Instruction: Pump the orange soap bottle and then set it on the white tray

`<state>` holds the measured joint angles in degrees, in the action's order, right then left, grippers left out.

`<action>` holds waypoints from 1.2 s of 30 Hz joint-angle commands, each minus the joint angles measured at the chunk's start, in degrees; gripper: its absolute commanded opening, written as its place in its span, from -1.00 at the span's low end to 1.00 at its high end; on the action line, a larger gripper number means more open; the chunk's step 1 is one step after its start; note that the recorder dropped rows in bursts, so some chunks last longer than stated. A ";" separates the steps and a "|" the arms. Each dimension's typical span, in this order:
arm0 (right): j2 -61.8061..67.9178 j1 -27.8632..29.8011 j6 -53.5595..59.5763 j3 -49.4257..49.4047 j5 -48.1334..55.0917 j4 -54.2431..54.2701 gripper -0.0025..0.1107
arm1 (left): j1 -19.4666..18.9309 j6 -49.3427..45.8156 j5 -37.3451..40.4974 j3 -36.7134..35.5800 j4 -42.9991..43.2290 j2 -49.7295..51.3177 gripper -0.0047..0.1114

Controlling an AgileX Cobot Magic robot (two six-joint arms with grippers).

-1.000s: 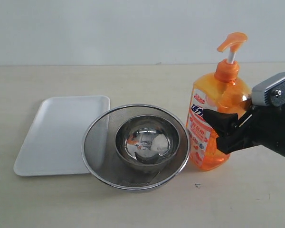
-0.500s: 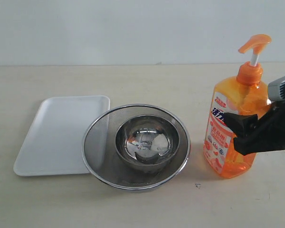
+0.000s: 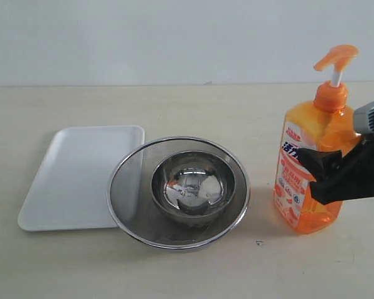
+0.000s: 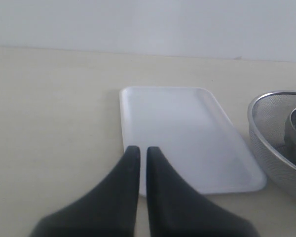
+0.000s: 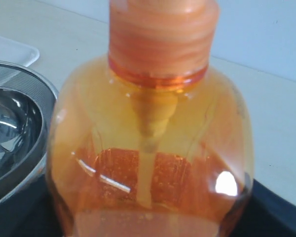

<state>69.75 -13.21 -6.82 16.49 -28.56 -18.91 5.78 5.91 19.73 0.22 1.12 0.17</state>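
The orange soap bottle [image 3: 313,128] stands upright on the table at the right, its orange pump head [image 3: 336,56] raised on the white stem. My right gripper [image 3: 309,170] is shut on the bottle's body about halfway up, one black finger [image 3: 318,159] on each side. In the right wrist view the bottle [image 5: 153,148] fills the picture between dark fingers [image 5: 278,210]. The white tray [image 3: 81,174] lies flat at the far left. My left gripper [image 4: 139,151] is shut with nothing in it, hovering at the near edge of the tray [image 4: 187,128]; the exterior view does not show it.
A round steel mesh sieve [image 3: 126,171] holding a steel bowl [image 3: 193,187] sits between tray and bottle, overlapping the tray's right edge. The left wrist view catches the sieve [image 4: 266,126] beside the tray. The sieve's rim [image 5: 42,86] is close beside the bottle.
The right gripper has carried the bottle to the right, away from the sieve's rim; most of the shift came in the first half second. Tray, sieve and bowl are unmoved.
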 commanded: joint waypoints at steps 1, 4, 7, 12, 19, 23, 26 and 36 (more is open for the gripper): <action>-1.09 -0.09 2.87 0.18 -5.15 2.09 -0.87 | -0.25 0.12 -0.29 -0.22 -0.10 -0.17 -0.84; -1.09 -1.72 5.43 0.18 -5.54 4.29 -0.87 | -0.25 0.12 -0.29 -0.22 -0.10 -0.17 -0.84; -1.09 -5.40 13.19 0.18 -5.54 11.72 -0.87 | -0.25 0.12 -0.29 -0.22 -0.10 -0.17 -0.84; -1.09 -13.50 30.27 1.42 -4.33 27.76 -0.87 | -0.25 0.12 -0.29 -0.22 -0.10 -0.17 -0.84; -1.09 -22.41 52.09 4.76 -3.27 50.00 -0.94 | -0.25 0.12 -0.29 -0.22 -0.10 -0.17 -0.84; -1.09 -25.10 58.71 4.85 -5.13 58.01 -0.94 | -0.25 0.12 -0.29 -0.22 -0.10 -0.17 -0.84; -1.09 -26.30 60.28 4.85 -5.97 60.74 -0.94 | -0.25 0.12 -0.29 -0.22 -0.10 -0.17 -0.84; -1.09 -27.58 62.35 4.85 -10.27 64.57 -0.94 | -0.25 0.12 -0.29 -0.22 -0.10 -0.17 -0.84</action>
<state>69.75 -40.57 54.46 19.98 -32.15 47.24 5.78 5.91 19.73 0.22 1.12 0.17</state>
